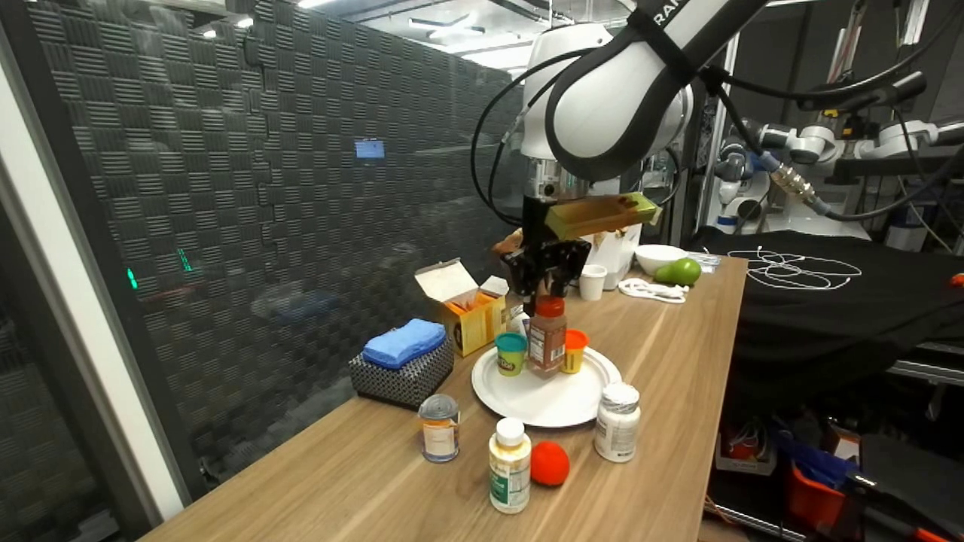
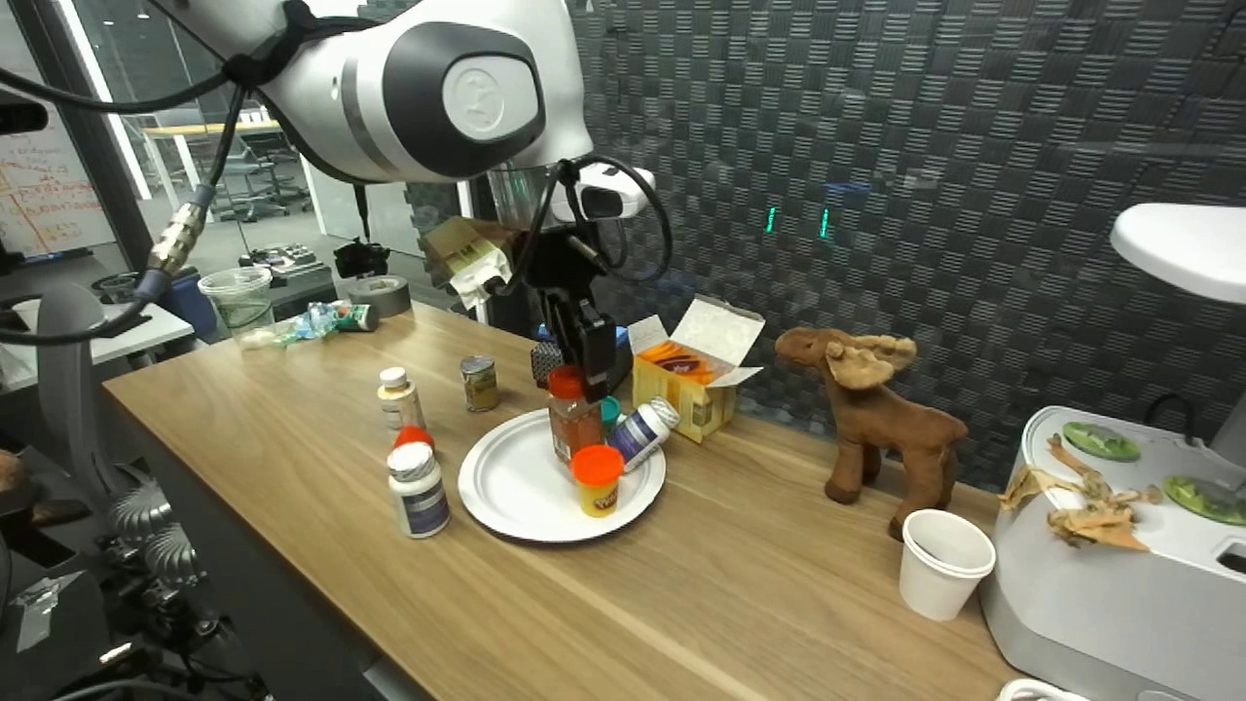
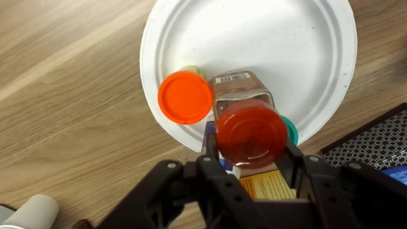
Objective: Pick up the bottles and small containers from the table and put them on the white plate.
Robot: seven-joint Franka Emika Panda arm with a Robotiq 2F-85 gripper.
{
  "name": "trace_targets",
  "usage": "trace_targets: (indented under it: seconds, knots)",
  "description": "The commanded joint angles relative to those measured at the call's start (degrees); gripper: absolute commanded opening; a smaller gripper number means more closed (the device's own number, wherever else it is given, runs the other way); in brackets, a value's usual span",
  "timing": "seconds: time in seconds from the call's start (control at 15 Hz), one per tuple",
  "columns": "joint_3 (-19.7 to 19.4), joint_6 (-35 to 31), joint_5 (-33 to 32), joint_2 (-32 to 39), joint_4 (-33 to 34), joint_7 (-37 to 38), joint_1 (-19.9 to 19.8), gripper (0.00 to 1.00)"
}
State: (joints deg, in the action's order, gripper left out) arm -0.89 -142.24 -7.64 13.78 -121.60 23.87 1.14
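My gripper point(image 3: 251, 148) is shut on the red cap of a clear jar with brownish contents point(image 1: 547, 342), one finger on each side. The jar is over the white plate point(image 1: 527, 405), roughly upright; whether its base touches the plate I cannot tell. On the plate are an orange-lidded yellow tub point(image 2: 598, 487), a teal-lidded tub point(image 1: 510, 355), partly hidden in the wrist view, and a tilted white bottle with a purple label point(image 2: 640, 436). Off the plate, the table point(image 1: 663, 361) bears a white-capped bottle point(image 1: 510, 470), a white bottle point(image 2: 421, 495) and a silvery can point(image 1: 439, 429).
A red ball point(image 1: 550, 463) lies between the two bottles. Beside the plate stand an opened yellow carton point(image 2: 696, 389) and a patterned box with a blue cloth point(image 1: 404, 343). Farther along are a toy moose point(image 2: 881, 424), white cups point(image 2: 944, 565) and a white bowl point(image 1: 659, 257).
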Motion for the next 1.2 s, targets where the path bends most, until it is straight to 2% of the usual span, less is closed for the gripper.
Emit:
trace_targets:
  seconds: [0.0, 0.4, 1.13]
  knots:
    - [-0.06, 2.79, 3.4, 0.13, 1.78, -5.39, -0.12, 0.23]
    - [-0.07, 3.07, 7.0, 0.98, 2.26, -11.11, -1.05, 0.23]
    - [-0.04, 3.85, 9.89, 5.64, 7.73, -16.0, -2.57, 0.23]
